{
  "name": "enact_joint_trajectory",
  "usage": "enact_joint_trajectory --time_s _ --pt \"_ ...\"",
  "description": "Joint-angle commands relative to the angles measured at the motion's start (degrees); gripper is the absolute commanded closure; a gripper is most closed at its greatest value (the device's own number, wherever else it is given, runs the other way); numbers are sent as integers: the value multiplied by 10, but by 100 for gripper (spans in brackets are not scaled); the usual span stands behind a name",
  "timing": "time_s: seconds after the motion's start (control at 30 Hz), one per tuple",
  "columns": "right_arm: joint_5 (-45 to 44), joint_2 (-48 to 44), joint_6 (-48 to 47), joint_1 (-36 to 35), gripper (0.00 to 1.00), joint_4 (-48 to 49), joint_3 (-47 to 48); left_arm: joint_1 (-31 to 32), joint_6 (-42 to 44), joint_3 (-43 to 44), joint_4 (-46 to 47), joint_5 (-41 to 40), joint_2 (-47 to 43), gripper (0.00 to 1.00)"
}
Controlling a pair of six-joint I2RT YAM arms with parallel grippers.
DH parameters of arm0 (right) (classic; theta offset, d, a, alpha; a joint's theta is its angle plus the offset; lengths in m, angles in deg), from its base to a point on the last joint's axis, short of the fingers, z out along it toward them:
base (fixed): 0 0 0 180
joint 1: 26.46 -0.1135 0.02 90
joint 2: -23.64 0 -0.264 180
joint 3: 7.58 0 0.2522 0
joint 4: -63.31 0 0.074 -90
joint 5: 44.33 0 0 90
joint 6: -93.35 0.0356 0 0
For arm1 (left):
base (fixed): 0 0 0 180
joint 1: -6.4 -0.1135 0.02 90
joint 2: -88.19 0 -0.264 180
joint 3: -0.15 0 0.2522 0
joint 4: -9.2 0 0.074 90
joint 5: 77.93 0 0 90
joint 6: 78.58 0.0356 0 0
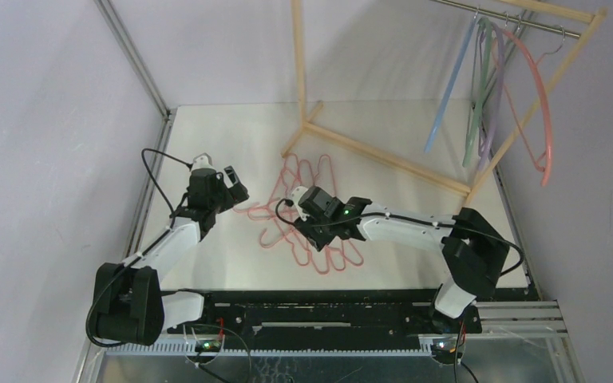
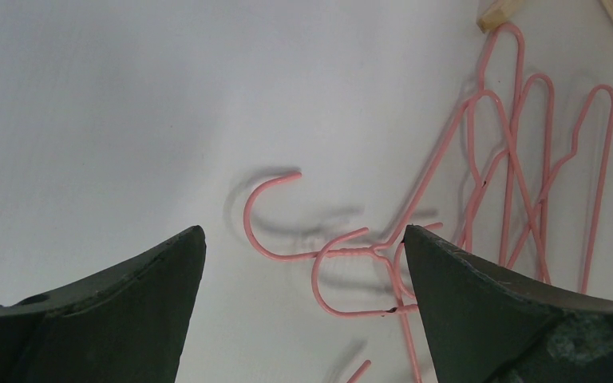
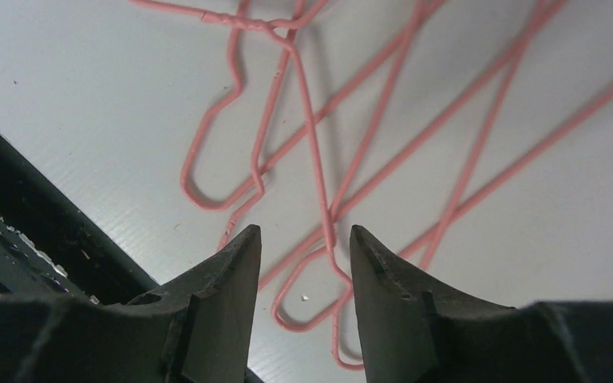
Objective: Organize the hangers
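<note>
A white smooth table [image 1: 207,267] stood between plain lilac-grey walls [image 1: 48,120], a metal post [image 1: 132,56] rising at its far-left corner; on the left, the left gripper [image 2: 303,239] hovered above bare table with its jaws spread wide, holding nothing; just to its right, the pink wire hangers [image 1: 303,171] lay flat in a tangled fan at mid-table, long axes running roughly far to near, several hooks curling out leftward; the right gripper [image 3: 303,235] hung over them, jaws partly parted with one wire strand passing between them, unpinched, and it hid the pile's middle from above, so their number was unclear; far right, the wooden rack [image 1: 383,155] carried a rail [image 1: 511,17], cut off at the top edge, from which the hung hangers [image 1: 487,88] dangled downward.
</note>
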Motion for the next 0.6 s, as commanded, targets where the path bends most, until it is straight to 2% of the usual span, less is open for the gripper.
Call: enact_joint_trajectory --time_s 0.0,0.57 --pt "16 20 -2 -7 48 22 35 -4 -4 13 12 -6 -13 1" --pt "39 111 -16 -1 50 36 51 -6 -1 2 13 -11 -21 0"
